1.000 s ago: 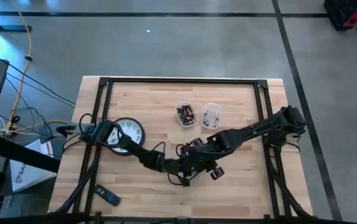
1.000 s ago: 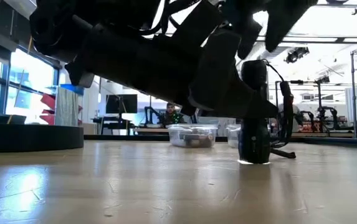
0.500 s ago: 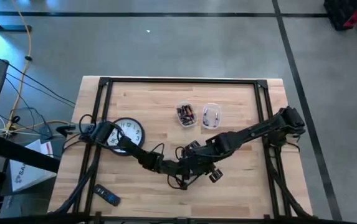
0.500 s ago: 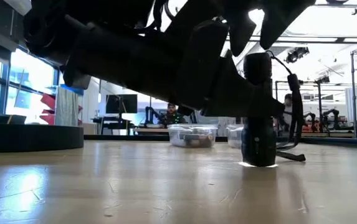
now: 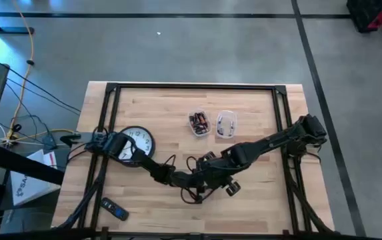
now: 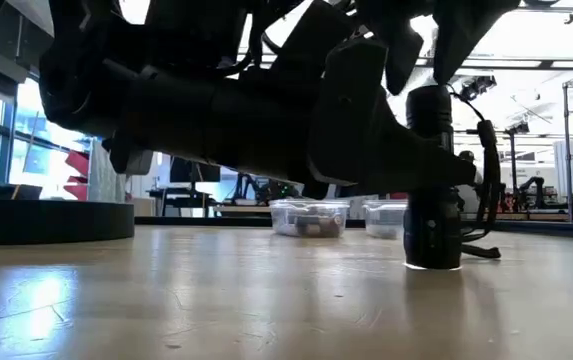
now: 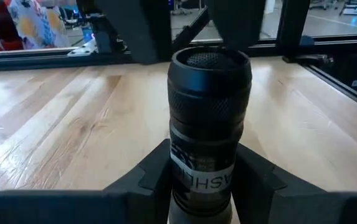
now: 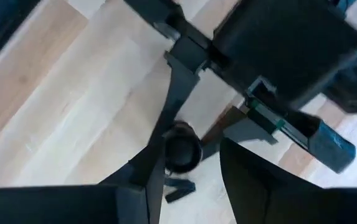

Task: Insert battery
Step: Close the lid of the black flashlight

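Left end effector (image 7: 203,180) clamps an upright flashlight (image 7: 208,124) on the desk (image 6: 216,300); the right end effector (image 8: 181,180), fingers apart, hovers directly above it.

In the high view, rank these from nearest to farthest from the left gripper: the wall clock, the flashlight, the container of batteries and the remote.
1. Flashlight, held upright in the left gripper.
2. Container of batteries, toward the table's far edge.
3. Remote near the front-left corner and wall clock on the left: too close to call.
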{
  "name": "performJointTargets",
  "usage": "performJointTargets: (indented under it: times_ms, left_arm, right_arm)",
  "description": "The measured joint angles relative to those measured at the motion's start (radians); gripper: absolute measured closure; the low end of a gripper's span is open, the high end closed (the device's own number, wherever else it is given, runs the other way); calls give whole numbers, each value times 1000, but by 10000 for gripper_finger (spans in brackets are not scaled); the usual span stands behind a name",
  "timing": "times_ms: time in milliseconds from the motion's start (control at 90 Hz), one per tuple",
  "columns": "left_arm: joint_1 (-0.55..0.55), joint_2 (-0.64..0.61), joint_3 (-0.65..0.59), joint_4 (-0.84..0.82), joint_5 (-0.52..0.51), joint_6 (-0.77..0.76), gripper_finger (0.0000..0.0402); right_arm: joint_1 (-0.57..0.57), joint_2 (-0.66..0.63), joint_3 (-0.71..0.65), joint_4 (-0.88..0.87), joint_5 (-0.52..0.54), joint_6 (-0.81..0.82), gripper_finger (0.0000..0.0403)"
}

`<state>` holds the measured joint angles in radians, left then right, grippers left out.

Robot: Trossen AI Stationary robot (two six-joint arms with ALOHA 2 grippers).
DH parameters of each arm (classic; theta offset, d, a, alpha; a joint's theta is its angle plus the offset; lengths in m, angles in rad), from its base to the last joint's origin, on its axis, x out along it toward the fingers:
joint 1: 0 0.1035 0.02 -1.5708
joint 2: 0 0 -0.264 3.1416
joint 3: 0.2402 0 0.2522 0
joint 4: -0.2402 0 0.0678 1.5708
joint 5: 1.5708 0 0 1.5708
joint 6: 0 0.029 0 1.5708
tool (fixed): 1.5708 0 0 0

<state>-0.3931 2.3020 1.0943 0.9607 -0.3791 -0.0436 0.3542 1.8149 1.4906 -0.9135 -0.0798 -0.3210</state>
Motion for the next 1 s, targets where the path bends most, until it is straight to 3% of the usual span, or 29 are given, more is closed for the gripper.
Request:
performJointTargets:
  times_ms: [600, 1000]
  left_arm:
    - [6, 0, 0, -4, 2, 1, 298]
    - [6, -1, 0, -14, -6, -8, 298]
  right_arm:
    - [0, 39, 0, -7, -35, -25, 285]
    - [0, 44, 0, -5, -7, 195, 285]
